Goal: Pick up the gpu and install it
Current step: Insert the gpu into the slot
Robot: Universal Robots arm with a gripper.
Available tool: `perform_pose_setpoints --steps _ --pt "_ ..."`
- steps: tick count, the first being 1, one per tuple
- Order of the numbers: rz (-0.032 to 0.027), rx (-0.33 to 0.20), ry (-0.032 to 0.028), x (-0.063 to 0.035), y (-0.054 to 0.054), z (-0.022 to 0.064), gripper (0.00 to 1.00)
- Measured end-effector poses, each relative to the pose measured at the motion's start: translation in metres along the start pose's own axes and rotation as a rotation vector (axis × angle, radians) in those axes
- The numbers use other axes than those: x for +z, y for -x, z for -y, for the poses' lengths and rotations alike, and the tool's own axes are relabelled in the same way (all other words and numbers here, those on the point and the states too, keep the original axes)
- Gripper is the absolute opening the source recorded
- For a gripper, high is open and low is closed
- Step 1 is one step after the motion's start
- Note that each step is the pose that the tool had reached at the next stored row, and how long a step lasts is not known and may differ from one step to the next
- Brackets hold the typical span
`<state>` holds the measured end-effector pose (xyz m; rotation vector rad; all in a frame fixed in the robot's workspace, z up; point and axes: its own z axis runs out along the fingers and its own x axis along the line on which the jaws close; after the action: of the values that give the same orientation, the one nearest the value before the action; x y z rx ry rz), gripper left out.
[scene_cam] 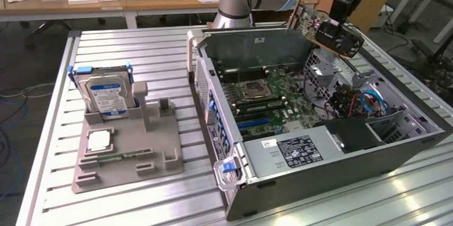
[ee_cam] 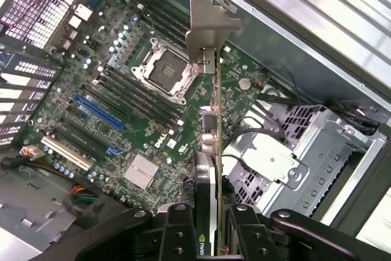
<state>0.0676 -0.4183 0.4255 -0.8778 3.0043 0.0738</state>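
1. pick-up is done: the gripper (ee_cam: 211, 239) has its fingers closed on the gpu (scene_cam: 338, 36), held tilted in the air above the open case (scene_cam: 201, 72).
2. install is left: the card is clear of the motherboard (scene_cam: 283, 104), in no slot.
3. the case holds the board, a drive cage and cables.
4. the grey holder (scene_cam: 152, 146) on the tabletop (scene_cam: 141, 45) holds a hard drive (scene_cam: 106, 96) and a memory stick (scene_cam: 116, 157).

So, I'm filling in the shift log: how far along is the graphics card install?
Done: the graphics card is picked up, clamped in the gripper. In hand: it hangs edge-on above the open computer case, over the motherboard. Left: it is not yet seated; the card touches no slot, and the blue slot is bare.
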Motion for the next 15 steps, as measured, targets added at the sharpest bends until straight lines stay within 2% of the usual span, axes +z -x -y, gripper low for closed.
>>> perform_pose_setpoints --steps 4,15 --pt "-0.0018 -0.044 0.0010 0.0003 -0.0001 0.0000 0.27" --pt "-0.0102 -0.242 0.0057 0.0019 -0.0001 0.0000 0.27"
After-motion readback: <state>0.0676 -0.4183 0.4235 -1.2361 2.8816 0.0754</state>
